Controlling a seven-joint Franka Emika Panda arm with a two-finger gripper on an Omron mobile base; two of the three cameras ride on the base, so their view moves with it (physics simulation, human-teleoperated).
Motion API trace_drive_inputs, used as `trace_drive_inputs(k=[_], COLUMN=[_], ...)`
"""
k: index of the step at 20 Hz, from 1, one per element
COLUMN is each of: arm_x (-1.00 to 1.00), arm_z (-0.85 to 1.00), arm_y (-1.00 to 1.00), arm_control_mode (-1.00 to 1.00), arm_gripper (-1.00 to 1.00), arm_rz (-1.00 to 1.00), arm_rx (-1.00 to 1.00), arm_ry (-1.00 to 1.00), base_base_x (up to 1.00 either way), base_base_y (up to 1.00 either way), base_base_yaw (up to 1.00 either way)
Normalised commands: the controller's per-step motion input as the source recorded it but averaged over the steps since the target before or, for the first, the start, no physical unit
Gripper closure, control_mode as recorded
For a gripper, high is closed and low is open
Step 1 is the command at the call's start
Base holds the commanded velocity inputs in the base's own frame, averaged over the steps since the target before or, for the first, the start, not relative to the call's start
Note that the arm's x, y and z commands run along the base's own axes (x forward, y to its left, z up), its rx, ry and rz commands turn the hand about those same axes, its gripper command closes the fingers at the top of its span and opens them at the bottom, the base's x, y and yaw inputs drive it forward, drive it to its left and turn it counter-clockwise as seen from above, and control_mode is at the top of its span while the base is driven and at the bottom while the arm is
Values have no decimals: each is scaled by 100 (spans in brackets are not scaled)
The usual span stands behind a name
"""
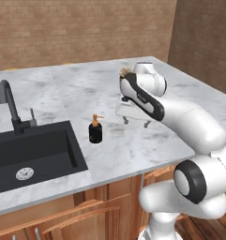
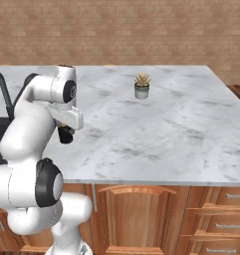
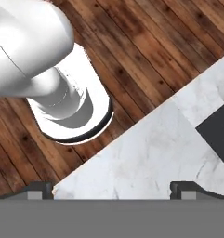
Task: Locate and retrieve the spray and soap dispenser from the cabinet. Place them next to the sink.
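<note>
The soap dispenser (image 1: 95,129), a squat black bottle with a bronze pump, stands upright on the marble just right of the black sink (image 1: 34,150). From the right base view the soap dispenser (image 2: 65,135) peeks out below my hand. My gripper (image 1: 136,123) hovers a short way right of the bottle, pointing down, open and holding nothing. In the hand view my gripper (image 3: 112,188) has its fingertips (image 3: 39,188) spread wide over the counter's corner. The spray and the cabinet are out of view.
A tall black faucet (image 1: 9,103) rises behind the sink. A small potted succulent (image 2: 141,85) sits further back on the marble counter (image 2: 171,129). Wooden floor (image 3: 146,51) lies beyond the counter edge, and wooden drawers (image 2: 226,214) run below it.
</note>
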Motion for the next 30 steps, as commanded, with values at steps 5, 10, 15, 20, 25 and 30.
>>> trace_drive_inputs(k=[5, 10, 15, 20, 25, 30], arm_x=[4, 7, 0, -2, -14, -33], arm_z=[-1, -9, -5, 0, 2, 6], arm_y=[-11, 0, 0, -4, 0, -5], arm_control_mode=[-100, -100, -100, -100, -100, -100], arm_gripper=[-100, -100, -100, -100, -100, -100], arm_rz=[7, 45, 50, 26, 0, 0], arm_rx=[0, 0, -1, -1, 0, 0], arm_ry=[3, 2, 1, 1, -5, -13], base_base_x=[0, 0, 0, 0, 0, 0], base_base_y=[0, 0, 0, 0, 0, 0], base_base_yaw=[0, 0, 0, 0, 0, 0])
